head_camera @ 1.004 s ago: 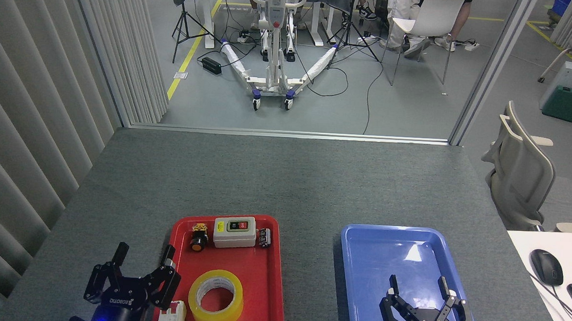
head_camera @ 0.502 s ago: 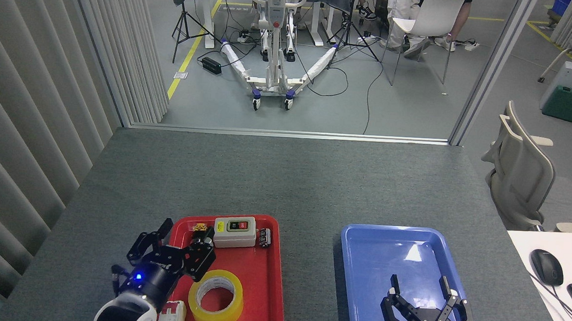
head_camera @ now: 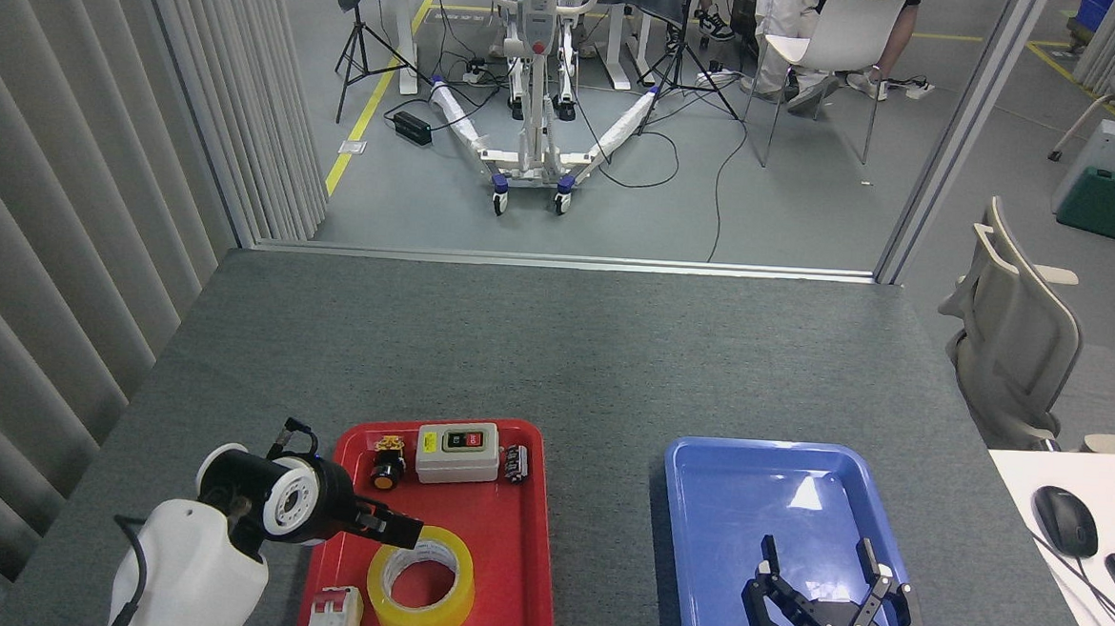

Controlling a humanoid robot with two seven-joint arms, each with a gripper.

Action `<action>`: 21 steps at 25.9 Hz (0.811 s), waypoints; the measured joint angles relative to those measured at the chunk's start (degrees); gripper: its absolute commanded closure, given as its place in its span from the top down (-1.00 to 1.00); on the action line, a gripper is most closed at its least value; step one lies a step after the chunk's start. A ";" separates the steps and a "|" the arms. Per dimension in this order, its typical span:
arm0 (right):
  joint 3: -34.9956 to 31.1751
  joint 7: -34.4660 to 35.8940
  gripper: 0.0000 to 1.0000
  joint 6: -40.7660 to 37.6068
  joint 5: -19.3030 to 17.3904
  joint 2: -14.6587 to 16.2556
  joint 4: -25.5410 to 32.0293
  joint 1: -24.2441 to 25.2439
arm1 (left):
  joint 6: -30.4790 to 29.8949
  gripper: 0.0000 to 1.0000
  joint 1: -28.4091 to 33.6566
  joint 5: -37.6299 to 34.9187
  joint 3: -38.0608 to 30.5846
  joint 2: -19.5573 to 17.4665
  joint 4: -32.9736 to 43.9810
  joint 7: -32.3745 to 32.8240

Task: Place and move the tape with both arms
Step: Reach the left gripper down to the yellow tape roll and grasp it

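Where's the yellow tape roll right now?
In the head view, the translucent yellow tape roll lies flat in the red tray's near part, lower left, beside a white breaker, under the left end effector.

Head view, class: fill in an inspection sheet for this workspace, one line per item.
Surface: grey felt table, holding a red tray and a blue tray.
Job's things: tape lies flat in the red tray.
Clutter: switch box, push button and white breaker, all in the red tray.
Grippers: left gripper points mostly down above the tape's far rim, fingers unclear; right gripper open over the blue tray.
Cables: several across the floor beyond the table.
Surroundings: curtain, chairs, seated person's legs, mouse.
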State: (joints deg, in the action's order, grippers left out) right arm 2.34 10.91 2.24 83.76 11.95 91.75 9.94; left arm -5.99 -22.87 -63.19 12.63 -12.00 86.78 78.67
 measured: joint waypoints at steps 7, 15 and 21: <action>0.03 0.02 1.00 0.01 0.00 -0.08 0.17 0.08 | -0.01 1.00 -8.11 0.28 2.92 1.79 -12.01 12.52; 0.04 0.14 1.00 0.34 0.00 -0.12 0.18 0.08 | -0.74 1.00 -10.72 -0.22 3.35 2.73 -17.78 13.58; 0.04 0.21 1.00 0.39 0.00 -0.10 0.17 0.09 | -1.61 0.74 -11.50 -0.34 3.38 3.56 -22.27 12.59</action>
State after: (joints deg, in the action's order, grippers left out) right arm 2.38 11.12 2.63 83.76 11.86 91.92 10.02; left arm -7.59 -34.38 -63.53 16.01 -8.44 64.51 91.25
